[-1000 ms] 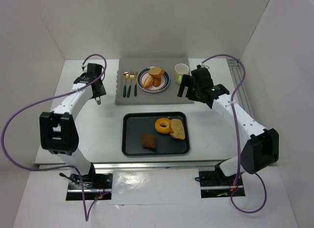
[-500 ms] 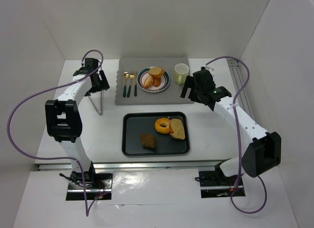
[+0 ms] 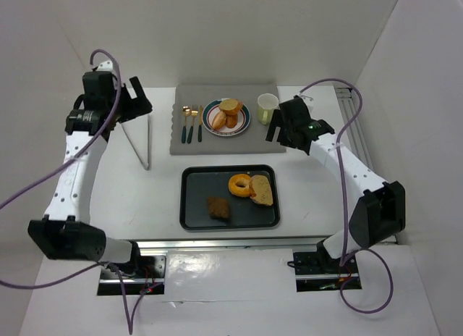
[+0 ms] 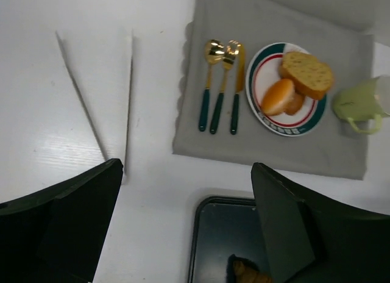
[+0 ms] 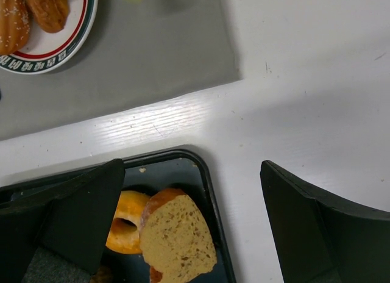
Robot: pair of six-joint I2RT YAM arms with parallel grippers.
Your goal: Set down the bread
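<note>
A cut bread slice point(image 3: 262, 190) point(image 5: 177, 237) lies in the black tray point(image 3: 189, 206), leaning on an orange doughnut point(image 3: 239, 185) point(image 5: 125, 225). More bread point(image 3: 230, 106) point(image 4: 308, 72) and a bun point(image 4: 277, 95) sit on the striped plate point(image 3: 210, 123) point(image 4: 259, 106). My left gripper point(image 3: 139, 104) point(image 4: 186, 185) is open and empty, high over the table's left side. White tongs point(image 3: 137, 140) point(image 4: 97, 100) lie spread in a V below it. My right gripper point(image 3: 277, 130) point(image 5: 192, 179) is open and empty above the tray's far right corner.
A brown pastry point(image 3: 218, 208) point(image 4: 250, 272) lies at the tray's front. On the grey mat point(image 3: 217, 144) point(image 5: 152, 57) are gold cutlery with green handles point(image 3: 190, 122) point(image 4: 220, 82) and a pale green cup point(image 3: 267, 108) point(image 4: 359, 103). White walls close in on both sides.
My left gripper opened, let go of the tongs and rose up and back to the left. The tongs now lie on the table. My right gripper shifted only slightly.
</note>
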